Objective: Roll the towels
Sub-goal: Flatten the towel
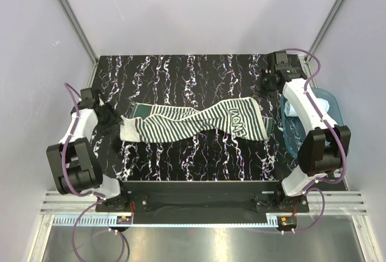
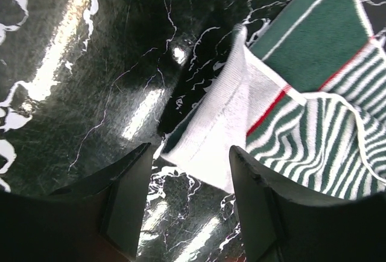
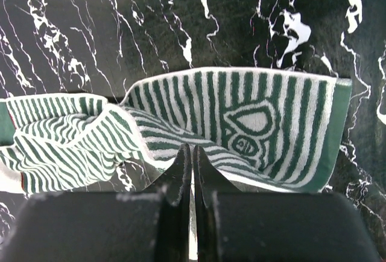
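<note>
The left claw (image 2: 190, 153) gapes empty, an end of the striped towel (image 2: 313, 135) just ahead. The right claw (image 3: 192, 156) is closed tight over its edge.

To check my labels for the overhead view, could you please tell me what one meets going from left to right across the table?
left claw → striped towel → blue tray
</note>
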`<state>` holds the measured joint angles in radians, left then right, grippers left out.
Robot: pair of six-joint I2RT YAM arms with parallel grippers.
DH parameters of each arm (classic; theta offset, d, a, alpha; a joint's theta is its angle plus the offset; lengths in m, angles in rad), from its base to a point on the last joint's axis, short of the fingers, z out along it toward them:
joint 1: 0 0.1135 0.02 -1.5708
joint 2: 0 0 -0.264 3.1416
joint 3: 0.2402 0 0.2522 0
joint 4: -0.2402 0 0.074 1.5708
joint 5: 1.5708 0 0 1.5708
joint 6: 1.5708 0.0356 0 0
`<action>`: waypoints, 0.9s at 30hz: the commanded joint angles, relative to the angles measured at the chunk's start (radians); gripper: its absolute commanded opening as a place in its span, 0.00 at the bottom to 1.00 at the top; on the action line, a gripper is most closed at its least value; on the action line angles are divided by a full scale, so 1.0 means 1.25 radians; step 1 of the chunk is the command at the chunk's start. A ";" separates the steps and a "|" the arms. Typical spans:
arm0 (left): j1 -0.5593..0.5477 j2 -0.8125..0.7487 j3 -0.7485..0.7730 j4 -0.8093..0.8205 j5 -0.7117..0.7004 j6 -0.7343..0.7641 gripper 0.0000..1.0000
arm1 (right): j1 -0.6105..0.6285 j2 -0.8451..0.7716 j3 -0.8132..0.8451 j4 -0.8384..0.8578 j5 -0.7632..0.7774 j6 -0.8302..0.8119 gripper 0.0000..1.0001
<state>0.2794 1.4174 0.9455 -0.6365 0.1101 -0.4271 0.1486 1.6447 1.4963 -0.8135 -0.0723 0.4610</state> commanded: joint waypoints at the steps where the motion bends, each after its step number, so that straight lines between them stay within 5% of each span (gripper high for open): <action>1: 0.003 0.042 0.054 0.015 0.008 -0.030 0.59 | 0.006 -0.052 -0.015 0.015 -0.029 0.009 0.00; 12: -0.001 0.219 0.095 0.136 0.086 -0.111 0.56 | 0.006 -0.058 -0.034 0.034 -0.056 0.004 0.00; 15: 0.000 0.242 0.106 0.159 0.102 -0.114 0.25 | 0.006 -0.064 -0.043 0.036 -0.058 0.002 0.00; 16: -0.001 0.239 0.108 0.163 0.107 -0.115 0.02 | 0.006 -0.070 -0.045 0.036 -0.059 0.001 0.00; 17: 0.000 0.234 0.106 0.170 0.105 -0.117 0.00 | 0.006 -0.073 -0.048 0.035 -0.059 0.001 0.00; 22: -0.001 0.106 0.101 0.153 0.075 -0.092 0.00 | 0.006 -0.131 -0.040 0.020 -0.071 0.015 0.00; 27: -0.003 -0.165 0.110 0.114 0.067 -0.007 0.00 | 0.006 -0.247 0.062 -0.064 -0.024 0.018 0.00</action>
<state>0.2779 1.4334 1.0328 -0.5030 0.2008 -0.5137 0.1490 1.4761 1.4586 -0.8455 -0.1246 0.4725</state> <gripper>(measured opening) 0.025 0.012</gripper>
